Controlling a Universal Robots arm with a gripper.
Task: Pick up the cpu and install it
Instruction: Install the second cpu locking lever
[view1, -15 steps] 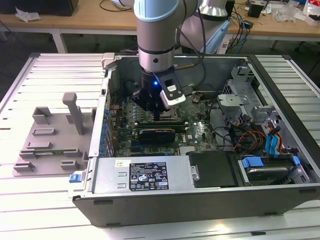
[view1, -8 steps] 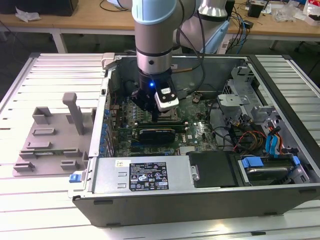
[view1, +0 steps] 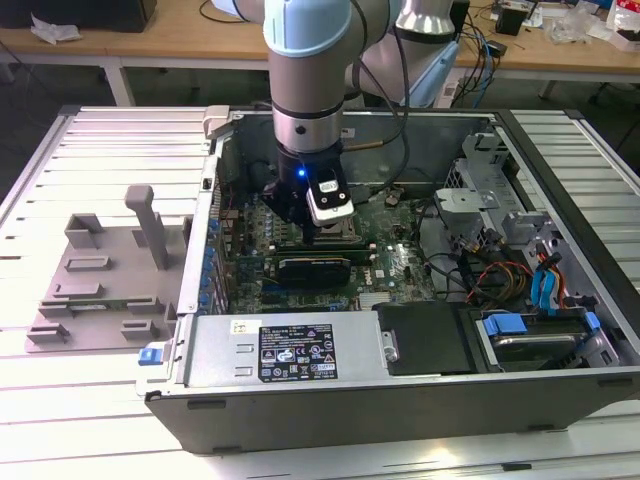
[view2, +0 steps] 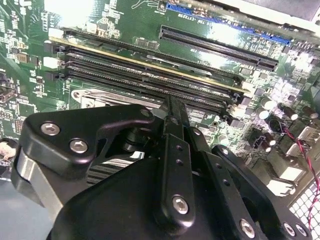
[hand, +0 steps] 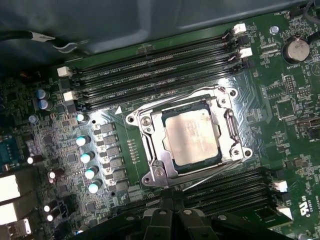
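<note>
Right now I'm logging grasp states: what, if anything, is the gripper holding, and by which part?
Nothing that shows. The cpu lies in the socket frame on the motherboard, apart from the gripper, in the first wrist view.

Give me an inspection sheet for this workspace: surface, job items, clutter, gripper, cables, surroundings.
Surface: slatted metal table; an open computer case lies on it.
Job items: the cpu sits flat within the metal frame of the socket on the motherboard. No part of the gripper touches it in the first wrist view.
Clutter: grey fixture tray on the table, at the exterior view's left of the case.
Gripper: gripper hangs down inside the case over the socket area; finger state unclear.
Cables: coloured wires in the case; a black cable runs along the arm.
Surroundings: wooden benches behind, with loose items.
</note>
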